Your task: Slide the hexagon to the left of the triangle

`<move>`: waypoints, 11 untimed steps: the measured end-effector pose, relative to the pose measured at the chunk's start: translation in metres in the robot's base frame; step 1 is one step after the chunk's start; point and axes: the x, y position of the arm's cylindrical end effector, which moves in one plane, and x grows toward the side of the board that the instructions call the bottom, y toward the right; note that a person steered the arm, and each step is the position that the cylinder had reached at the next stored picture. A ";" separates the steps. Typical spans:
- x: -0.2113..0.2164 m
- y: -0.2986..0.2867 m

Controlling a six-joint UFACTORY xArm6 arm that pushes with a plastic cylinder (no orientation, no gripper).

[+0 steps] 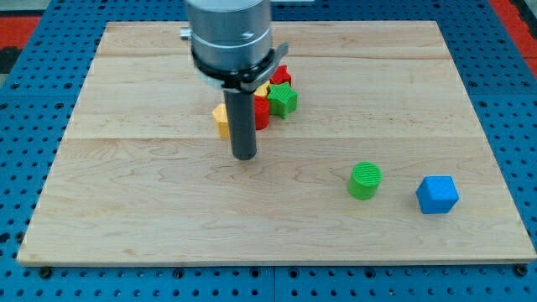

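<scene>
My tip point(244, 156) rests on the wooden board point(126, 193) just below a cluster of blocks near the view's top centre. The cluster holds a yellow block point(221, 119) at its left, partly hidden by the rod, a red block point(262, 113) behind the rod, a green star-like block point(283, 100) at the right, a red block point(282, 75) above it and a bit of yellow point(263, 89). Their shapes are mostly hidden by the rod and arm. I cannot tell which is the hexagon or the triangle.
A green cylinder point(364, 180) stands at the lower right. A blue cube-like block point(437, 195) sits to its right. The board lies on a blue pegboard surface point(33, 126).
</scene>
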 end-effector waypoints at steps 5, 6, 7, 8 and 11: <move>-0.022 -0.042; -0.023 -0.003; -0.052 -0.043; -0.065 -0.119; -0.124 -0.111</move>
